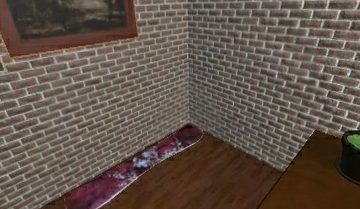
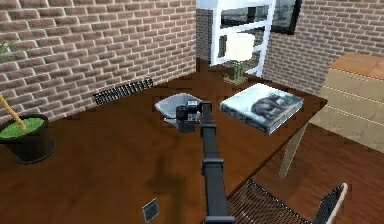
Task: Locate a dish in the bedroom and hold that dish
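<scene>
A flat grey dish lies on the dark wooden table in the arm side view, near the table's middle. The arm's dark bar rises from the bottom edge and ends at the gripper, whose dark body sits right at the dish's near right rim. The dish rests on the tabletop at the gripper's far end, so I cannot tell whether the gripper holds anything or touches the dish.
On the table are a large book, a lamp, a dark ribbed bar and a potted plant. A chair and a dresser stand nearby. Ahead, brick walls meet; a long board lies on the floor.
</scene>
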Available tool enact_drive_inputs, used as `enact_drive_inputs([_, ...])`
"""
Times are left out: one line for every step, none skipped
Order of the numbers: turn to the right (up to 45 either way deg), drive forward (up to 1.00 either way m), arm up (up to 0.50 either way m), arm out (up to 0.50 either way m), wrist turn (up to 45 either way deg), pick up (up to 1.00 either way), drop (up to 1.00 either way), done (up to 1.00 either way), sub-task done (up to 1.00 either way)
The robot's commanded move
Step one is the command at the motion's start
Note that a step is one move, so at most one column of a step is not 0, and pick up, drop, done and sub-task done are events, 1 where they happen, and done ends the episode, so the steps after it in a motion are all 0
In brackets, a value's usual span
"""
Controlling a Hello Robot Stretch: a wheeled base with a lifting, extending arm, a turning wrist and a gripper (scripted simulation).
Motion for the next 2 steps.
enact_drive_inputs([0.0, 0.00, 0.10, 0.00, 0.0, 0.00, 0.00, 0.00, 0.00])
enact_drive_inputs([0.0, 0.00, 0.00, 0.00, 0.0, 0.00, 0.00, 1.00, 0.00])
